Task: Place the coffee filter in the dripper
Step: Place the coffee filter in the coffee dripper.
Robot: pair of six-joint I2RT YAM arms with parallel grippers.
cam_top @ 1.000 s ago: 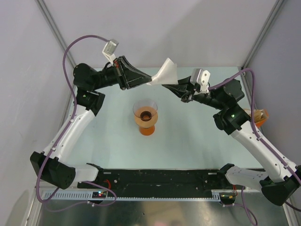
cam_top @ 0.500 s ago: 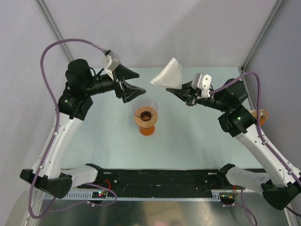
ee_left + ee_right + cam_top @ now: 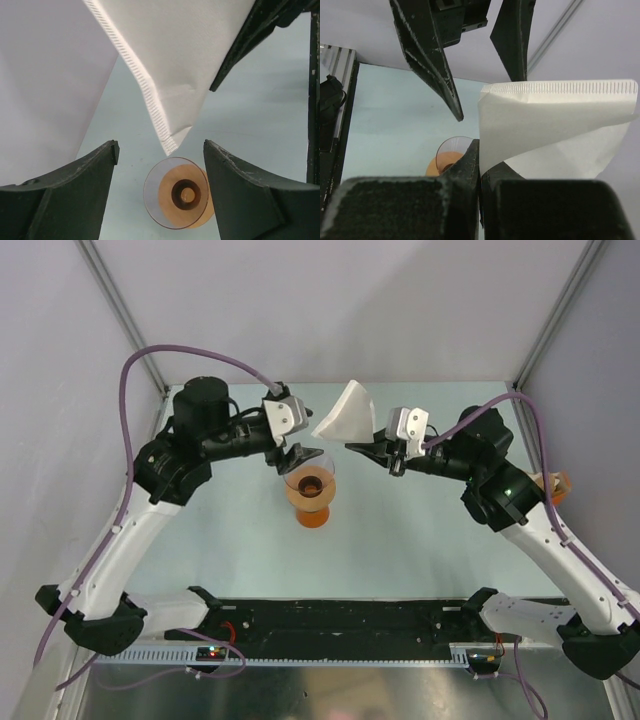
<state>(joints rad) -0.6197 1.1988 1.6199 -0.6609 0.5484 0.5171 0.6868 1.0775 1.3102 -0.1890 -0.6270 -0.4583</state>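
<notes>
**Right claw** [image 3: 358,448]: pressed together on the lower edge of the coffee filter [image 3: 345,412]. In the right wrist view the two fingers meet with the paper caught between them. It is the only grip on the paper.

**Left claw** [image 3: 295,455]: spread wide and holding nothing. In the left wrist view both fingers stand well apart, and the filter's crimped seam and point [image 3: 167,135] hang in the gap without touching either one.

**Just changed:**
- A second ago the left claw was also clamped on the filter, pulling against the right.
- It then let go and opened.
- The left arm has since turned and shifted a little toward the near side and now sits just beside the dripper's far-left rim.
- The right arm has carried the paper a little toward the middle.

**Filter:** in the air beyond the dripper [image 3: 310,485], toward the worktop's far edge. It is partly opened into a cone, mouth up and point down, and not yet inside.

**Dripper:** upright and untouched near the middle of the worktop [image 3: 420,540], a little toward the far edge. Its clear cone is empty over the orange base.

**Reading:** the tug between the two claws looks finished, so the opening-out step is probably done. What remains is for the left claw to take hold of the filter again, and then for the point to be brought over the cone's mouth and lowered. The left claw sits close by and could nudge the dripper.
</notes>
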